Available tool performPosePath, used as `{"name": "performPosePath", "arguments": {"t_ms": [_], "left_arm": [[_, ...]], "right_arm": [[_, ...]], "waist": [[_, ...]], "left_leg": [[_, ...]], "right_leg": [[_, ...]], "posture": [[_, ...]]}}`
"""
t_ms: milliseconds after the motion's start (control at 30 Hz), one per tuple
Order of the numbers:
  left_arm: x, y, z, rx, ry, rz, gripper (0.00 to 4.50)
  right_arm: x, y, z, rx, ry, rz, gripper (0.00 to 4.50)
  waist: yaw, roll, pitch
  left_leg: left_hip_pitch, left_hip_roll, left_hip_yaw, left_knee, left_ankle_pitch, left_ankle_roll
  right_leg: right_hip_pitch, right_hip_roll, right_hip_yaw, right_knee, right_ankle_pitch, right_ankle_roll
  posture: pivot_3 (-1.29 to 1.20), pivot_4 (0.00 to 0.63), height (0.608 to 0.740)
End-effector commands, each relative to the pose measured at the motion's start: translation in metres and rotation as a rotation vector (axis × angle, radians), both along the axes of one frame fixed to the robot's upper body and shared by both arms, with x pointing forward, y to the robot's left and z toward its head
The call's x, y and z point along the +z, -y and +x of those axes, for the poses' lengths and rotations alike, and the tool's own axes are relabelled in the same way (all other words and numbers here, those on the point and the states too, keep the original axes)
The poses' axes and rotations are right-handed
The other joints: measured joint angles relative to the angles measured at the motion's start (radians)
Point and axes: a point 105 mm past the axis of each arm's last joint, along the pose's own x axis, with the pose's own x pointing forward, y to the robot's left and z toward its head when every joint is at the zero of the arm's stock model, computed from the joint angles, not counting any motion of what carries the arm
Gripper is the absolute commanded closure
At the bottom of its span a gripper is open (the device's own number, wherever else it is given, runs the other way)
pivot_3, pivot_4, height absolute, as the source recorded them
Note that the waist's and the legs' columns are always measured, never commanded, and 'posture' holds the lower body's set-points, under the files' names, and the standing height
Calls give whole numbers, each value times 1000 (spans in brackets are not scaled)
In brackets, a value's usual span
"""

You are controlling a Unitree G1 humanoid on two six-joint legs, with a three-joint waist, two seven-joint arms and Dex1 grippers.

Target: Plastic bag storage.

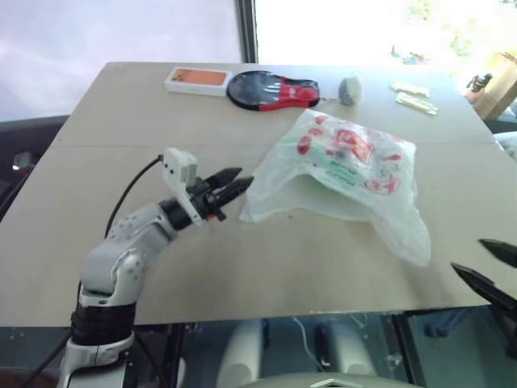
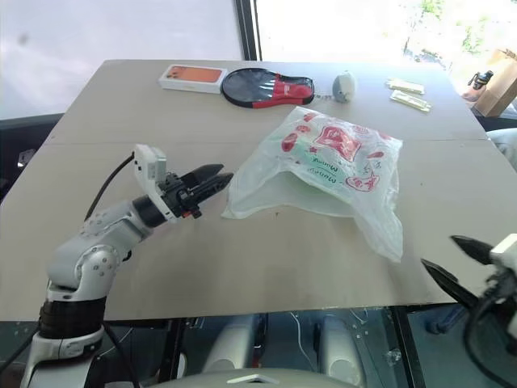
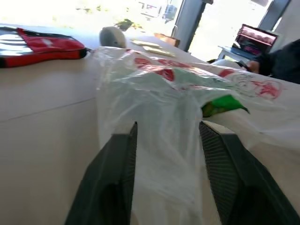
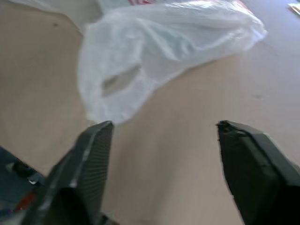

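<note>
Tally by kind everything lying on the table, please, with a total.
Translucent white plastic bag with red print: 1
Orange-and-white flat box: 1
Red-and-black paddle case: 1
Small grey ball-like object: 1
Pale flat packets: 2
Total: 6

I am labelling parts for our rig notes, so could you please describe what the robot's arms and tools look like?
The left arm has rounded silver-grey shells, black joints and a black cable. A white camera block sits above its black two-fingered left tool. The right tool has matching black textured fingers.
</note>
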Motion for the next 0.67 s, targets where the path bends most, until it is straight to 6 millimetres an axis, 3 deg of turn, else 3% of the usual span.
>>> {"name": "performPosePath", "arguments": {"t_ms": [33,67,100,433,667], "left_arm": [[3,-3,-16,10,64,54,576],[-3,-6,-20,25,51,77,154],[-8,-8,-25,34,43,103,68],[-31,-35,-64,110,-54,167,68],[-31,-53,-65,178,-70,177,68]], "right_arm": [[12,19,12,31,56,-87,0],[13,24,20,52,55,-94,0],[15,27,26,77,46,-96,0],[25,25,55,228,-7,-126,0],[32,16,73,283,14,-126,0]], "waist": [[-3,1,-1],[-6,2,-1],[-9,2,-1],[7,5,-3],[6,5,-3]], "left_leg": [[0,0,0,0,0,0],[1,0,1,0,0,0],[1,0,2,0,-1,1],[-2,-1,5,-1,1,6],[-2,-2,5,1,-2,3]], "right_leg": [[0,-3,0,0,0,0],[0,-4,0,0,0,0],[0,-5,0,0,0,0],[-2,-2,-4,-1,0,-1],[-2,-4,-2,-2,0,0]], "posture": [[0,150,740],[0,150,740],[0,150,740],[0,150,740],[0,150,740]]}}
